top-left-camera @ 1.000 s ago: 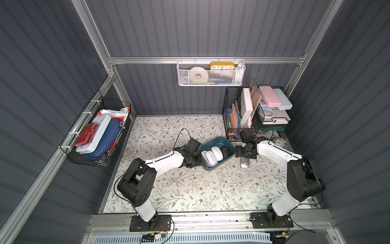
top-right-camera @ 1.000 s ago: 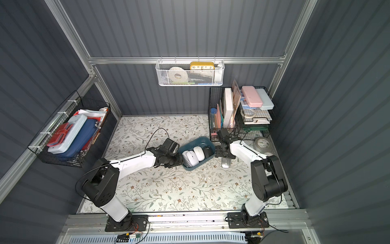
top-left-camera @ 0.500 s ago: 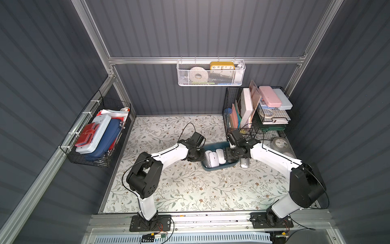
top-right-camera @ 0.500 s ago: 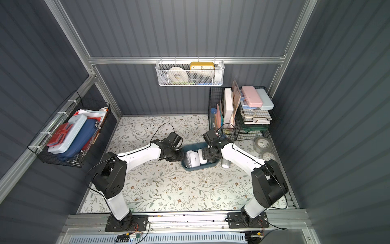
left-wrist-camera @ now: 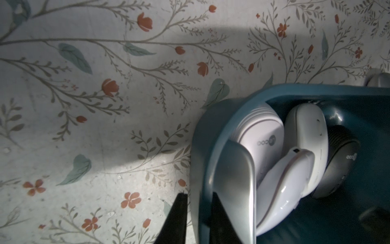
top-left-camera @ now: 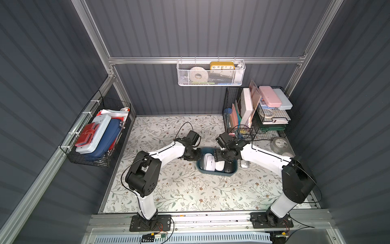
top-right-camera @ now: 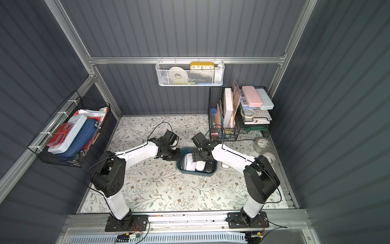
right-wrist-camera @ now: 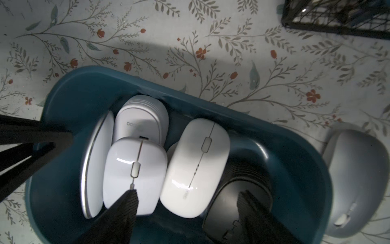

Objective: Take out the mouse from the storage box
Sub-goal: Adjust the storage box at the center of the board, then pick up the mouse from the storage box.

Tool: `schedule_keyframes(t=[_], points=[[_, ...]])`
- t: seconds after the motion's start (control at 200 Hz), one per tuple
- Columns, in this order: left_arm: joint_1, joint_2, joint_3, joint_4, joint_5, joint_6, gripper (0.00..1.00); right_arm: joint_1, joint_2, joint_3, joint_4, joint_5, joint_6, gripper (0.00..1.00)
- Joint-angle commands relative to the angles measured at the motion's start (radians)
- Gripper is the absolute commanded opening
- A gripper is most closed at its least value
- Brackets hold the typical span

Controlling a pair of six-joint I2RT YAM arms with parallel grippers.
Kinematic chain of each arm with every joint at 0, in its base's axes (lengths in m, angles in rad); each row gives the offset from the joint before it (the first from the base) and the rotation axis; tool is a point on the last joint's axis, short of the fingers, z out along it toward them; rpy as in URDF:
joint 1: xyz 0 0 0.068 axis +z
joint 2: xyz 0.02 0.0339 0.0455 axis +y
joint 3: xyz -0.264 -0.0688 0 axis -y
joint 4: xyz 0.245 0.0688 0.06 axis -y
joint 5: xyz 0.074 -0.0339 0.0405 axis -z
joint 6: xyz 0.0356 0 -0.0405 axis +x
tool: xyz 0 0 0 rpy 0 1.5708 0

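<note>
The storage box (top-left-camera: 217, 173) (top-right-camera: 195, 172) is a dark teal tub in the middle of the floral table, seen in both top views. It holds several mice: white ones (right-wrist-camera: 198, 164) (right-wrist-camera: 135, 169) (left-wrist-camera: 259, 143) and a black one (right-wrist-camera: 228, 202) (left-wrist-camera: 337, 164). My left gripper (left-wrist-camera: 198, 202) (top-left-camera: 195, 155) is shut on the box's left end wall, one finger inside and one outside. Just above the mice, my right gripper (right-wrist-camera: 187, 196) (top-left-camera: 219, 155) stands open, with one fingertip (right-wrist-camera: 126, 202) over a white mouse and the other over the black one. A grey mouse (right-wrist-camera: 356, 179) (top-left-camera: 244, 163) lies on the table beside the box.
Black wire baskets (top-left-camera: 253, 118) full of books and cases stand at the back right, a corner of them (right-wrist-camera: 337, 21) near my right wrist. Tape rolls (top-left-camera: 279, 143) lie at the right edge. A black wire basket (top-left-camera: 95, 135) hangs on the left wall and a white mesh basket (top-left-camera: 211, 74) on the back rail.
My left gripper has shut on the box's end wall and the box has swung round. My right gripper has moved from beside the grey mouse to over the box.
</note>
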Motion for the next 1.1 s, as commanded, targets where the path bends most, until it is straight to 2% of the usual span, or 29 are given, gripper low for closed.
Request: schedule_keyframes(t=[0.0,0.125,0.2,0.42,0.5,0.555,0.876,1.006,1.096], points=[[0.005,-0.039,-0.039,-0.019,-0.070,-0.034,0.19,0.034,0.033,0.035,0.034,-0.006,0.091,0.80],[0.005,-0.072,-0.080,0.010,-0.094,-0.076,0.19,0.063,0.084,0.080,0.021,0.004,0.122,0.80],[0.005,-0.085,-0.094,0.024,-0.088,-0.081,0.28,0.075,0.111,0.104,0.031,-0.021,0.124,0.80],[0.005,-0.119,-0.114,0.016,-0.079,-0.081,0.37,0.103,0.169,0.164,0.021,-0.018,0.137,0.81],[0.005,-0.152,-0.127,0.017,-0.078,-0.084,0.47,0.104,0.179,0.164,0.011,-0.010,0.152,0.81],[0.005,-0.179,-0.142,0.022,-0.080,-0.085,0.51,0.105,0.182,0.158,0.009,-0.004,0.161,0.81],[0.004,-0.317,-0.274,0.130,-0.081,-0.099,0.66,0.110,0.220,0.166,0.002,0.001,0.187,0.82],[0.002,-0.371,-0.325,0.167,-0.078,-0.115,0.74,0.111,0.238,0.176,0.001,0.001,0.195,0.81],[0.003,-0.395,-0.346,0.180,-0.077,-0.118,0.76,0.111,0.250,0.179,0.001,0.004,0.199,0.80]])
